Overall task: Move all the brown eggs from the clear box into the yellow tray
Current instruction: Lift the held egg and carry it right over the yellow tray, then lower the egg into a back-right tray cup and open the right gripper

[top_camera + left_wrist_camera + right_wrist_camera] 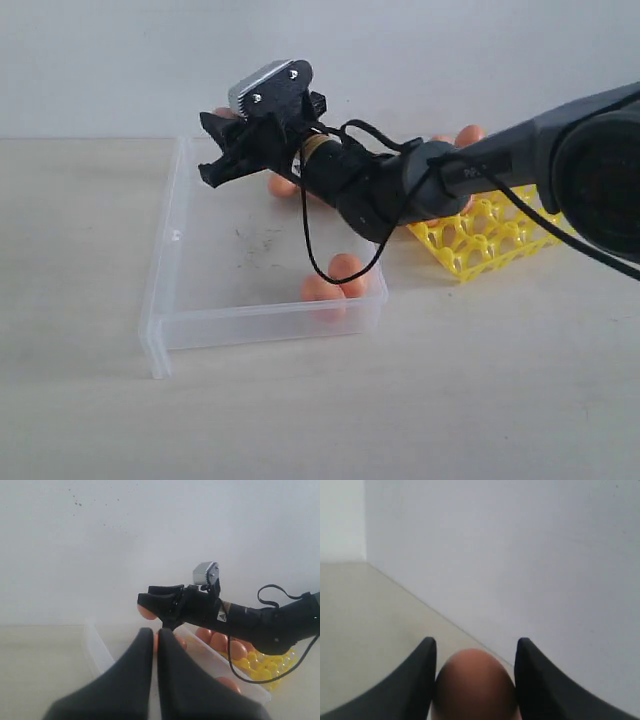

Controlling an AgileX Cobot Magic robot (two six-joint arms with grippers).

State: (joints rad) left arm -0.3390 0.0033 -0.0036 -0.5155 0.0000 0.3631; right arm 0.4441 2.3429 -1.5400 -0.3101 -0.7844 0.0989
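Grasping a brown oval egg [475, 685] above the clear plastic box [163, 250], the right gripper [475, 641] must next reach the yellow lattice tray [482, 243].

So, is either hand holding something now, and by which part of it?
The right hand holds one brown egg, gripped by its two opposite sides. The left hand is shut and holds nothing.

Bright, even, washed-out light with faint shadows; close-up fingers [125, 690] blur
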